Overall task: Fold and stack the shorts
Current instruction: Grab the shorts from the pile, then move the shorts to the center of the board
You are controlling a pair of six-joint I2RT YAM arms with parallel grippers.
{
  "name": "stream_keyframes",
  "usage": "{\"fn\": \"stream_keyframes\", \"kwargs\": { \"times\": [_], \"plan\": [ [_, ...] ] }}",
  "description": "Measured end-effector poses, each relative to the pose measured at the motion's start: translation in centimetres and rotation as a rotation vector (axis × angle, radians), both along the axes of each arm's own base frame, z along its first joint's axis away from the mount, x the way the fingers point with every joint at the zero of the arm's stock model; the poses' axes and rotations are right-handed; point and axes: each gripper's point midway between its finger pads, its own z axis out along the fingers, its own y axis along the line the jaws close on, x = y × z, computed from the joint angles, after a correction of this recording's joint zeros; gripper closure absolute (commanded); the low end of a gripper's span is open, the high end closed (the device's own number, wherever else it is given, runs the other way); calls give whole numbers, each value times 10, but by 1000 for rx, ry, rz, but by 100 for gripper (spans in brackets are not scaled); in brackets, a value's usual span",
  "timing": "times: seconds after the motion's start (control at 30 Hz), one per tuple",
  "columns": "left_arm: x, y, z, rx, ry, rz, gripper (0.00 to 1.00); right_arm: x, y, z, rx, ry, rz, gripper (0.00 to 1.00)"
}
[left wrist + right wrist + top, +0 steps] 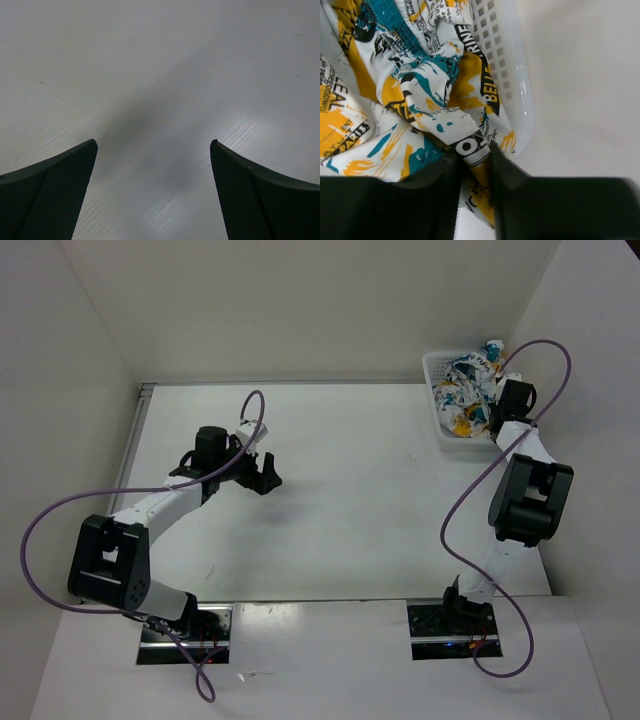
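Observation:
The shorts [468,392], white cloth with yellow and teal patches and dark lettering, lie crumpled in a white mesh basket [436,366] at the far right of the table. My right gripper [497,418] reaches into the basket's near end. In the right wrist view it [473,152] is shut on a fold of the shorts [427,95], with cloth pinched between the fingers. My left gripper [262,468] hovers over the bare table at mid-left, open and empty; in the left wrist view its fingers [65,175] stand wide apart above the table surface.
The basket's mesh wall [502,65] curves beside the held cloth. White walls enclose the table at back, left and right. Purple cables loop from both arms. The white table [360,500] lies between the two arms.

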Motion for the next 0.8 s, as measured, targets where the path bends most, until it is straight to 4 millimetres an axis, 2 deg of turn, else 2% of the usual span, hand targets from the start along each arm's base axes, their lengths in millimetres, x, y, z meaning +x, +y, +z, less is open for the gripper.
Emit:
{"fn": "stream_keyframes", "kwargs": {
  "times": [0.03, 0.07, 0.27, 0.37, 0.43, 0.5, 0.6, 0.7, 0.77, 0.8],
  "plan": [
    [0, 0, 0, -1, 0, -1, 0, 0, 0, 0, 0, -4, -5, 95],
    [0, 0, 0, -1, 0, -1, 0, 0, -1, 1, 1, -7, -10, 100],
    [0, 0, 0, -1, -1, -1, 0, 5, -2, 12, -2, -37, -23, 100],
    [0, 0, 0, -1, -2, -1, 0, 15, 2, 36, -11, -83, -4, 100],
    [1, 0, 1, -1, -4, 0, 0, 25, 14, 62, -23, -126, 26, 100],
    [2, 0, 2, -1, -13, 3, 0, 40, 39, 99, -39, -193, 80, 100],
    [10, 3, 8, 8, -50, 27, 0, 69, 91, 170, -52, -334, 187, 100],
    [18, 10, 21, 23, -111, 71, 0, 84, 156, 274, -45, -543, 310, 100],
    [26, 17, 36, 35, -172, 116, 0, 78, 203, 352, -28, -715, 399, 100],
    [30, 21, 46, 40, -209, 142, 0, 67, 231, 392, -9, -806, 453, 100]
  ]
}}
